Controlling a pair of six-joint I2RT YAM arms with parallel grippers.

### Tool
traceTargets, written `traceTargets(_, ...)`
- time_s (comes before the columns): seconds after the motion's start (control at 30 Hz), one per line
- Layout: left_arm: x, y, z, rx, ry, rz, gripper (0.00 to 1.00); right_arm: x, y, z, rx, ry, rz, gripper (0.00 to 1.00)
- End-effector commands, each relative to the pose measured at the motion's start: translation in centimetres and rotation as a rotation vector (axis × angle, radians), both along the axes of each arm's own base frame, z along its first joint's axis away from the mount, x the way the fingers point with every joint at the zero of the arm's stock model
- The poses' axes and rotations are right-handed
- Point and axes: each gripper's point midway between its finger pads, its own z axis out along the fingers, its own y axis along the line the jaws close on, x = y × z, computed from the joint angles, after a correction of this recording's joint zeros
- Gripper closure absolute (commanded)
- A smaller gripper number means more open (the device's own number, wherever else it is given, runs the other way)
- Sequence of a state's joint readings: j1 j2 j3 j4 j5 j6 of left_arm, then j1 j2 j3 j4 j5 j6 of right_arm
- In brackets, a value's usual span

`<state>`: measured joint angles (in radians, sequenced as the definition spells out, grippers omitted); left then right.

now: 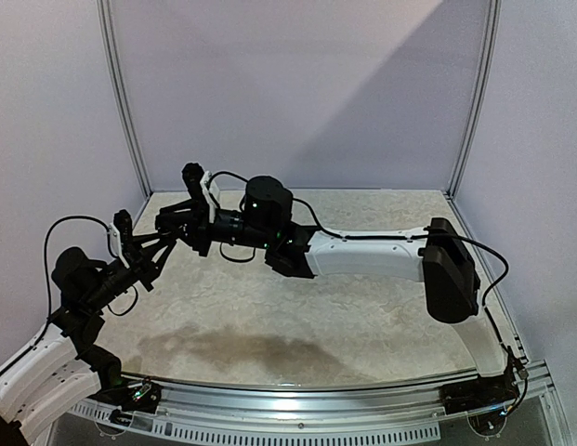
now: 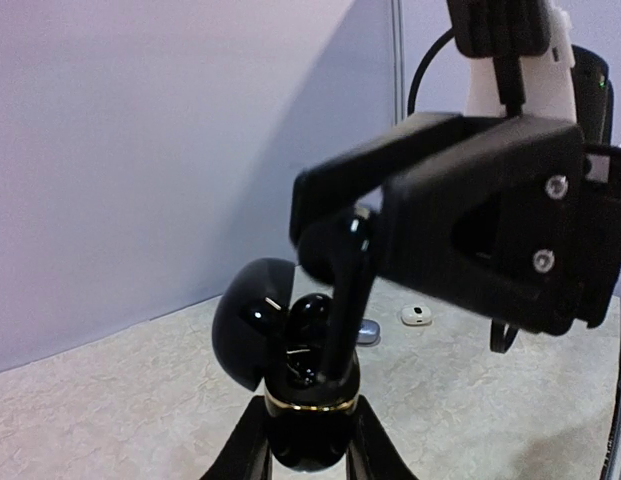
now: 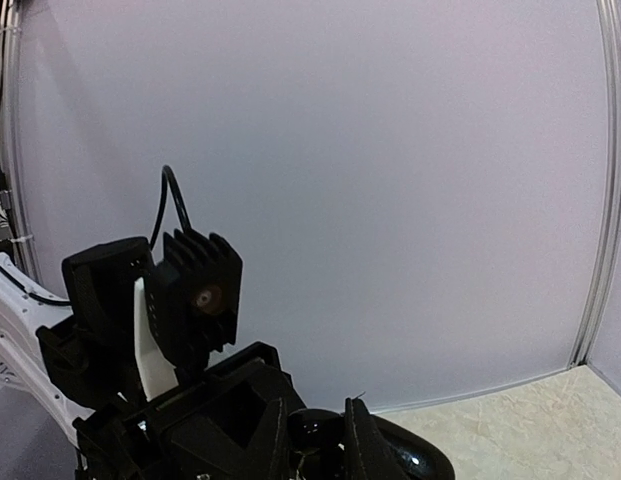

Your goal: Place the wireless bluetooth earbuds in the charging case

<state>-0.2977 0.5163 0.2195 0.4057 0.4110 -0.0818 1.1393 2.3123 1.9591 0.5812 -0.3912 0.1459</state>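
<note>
Left wrist view gives the clearest look. The left hand (image 2: pixel 308 418) is closed narrow on the lower half of a black charging case (image 2: pixel 305 445) with a gold band, one finger at each side, and it holds the case upright. The lid (image 2: pixel 245 325) of the case stands open toward 9 o'clock. The right hand (image 2: pixel 340 235) comes in from 1 o'clock and pinches the head of a black earbud (image 2: pixel 348 300). The stem of this earbud points down and reaches into the open case. A second black earbud (image 2: pixel 310 312) sits in the case, at the lid side. On the marbled surface (image 2: pixel 110 400) behind, at 3 o'clock of the case, lie a greyish charging case and, a little further, a white charging case, apart from each other. In the top external view both hands meet at 10 o'clock from the middle of the surface, and the case is hidden between them.
</note>
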Motion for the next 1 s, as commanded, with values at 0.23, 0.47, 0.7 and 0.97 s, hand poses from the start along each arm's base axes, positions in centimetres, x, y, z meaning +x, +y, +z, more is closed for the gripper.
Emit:
traceTargets(0.23,0.1,0.4,0.1,-0.011,-0.008,0.014,1.00,1.2,0.6,-1.9,-0.061,-0.004,-0.074,1.00)
traceTargets(0.47,0.0,0.4,0.2,-0.009,-0.012,0.012,1.00,1.6,0.4,-1.9,-0.074,-0.018,-0.096,1.00)
traceTargets(0.7,0.0,0.4,0.2,-0.008,-0.013,0.012,1.00,0.5,0.4,-3.0,-0.115,-0.047,-0.035,1.00)
traceTargets(0.97,0.0,0.3,0.2,-0.005,-0.013,0.009,1.00,1.0,-0.3,-2.9,-0.123,-0.028,-0.016,1.00)
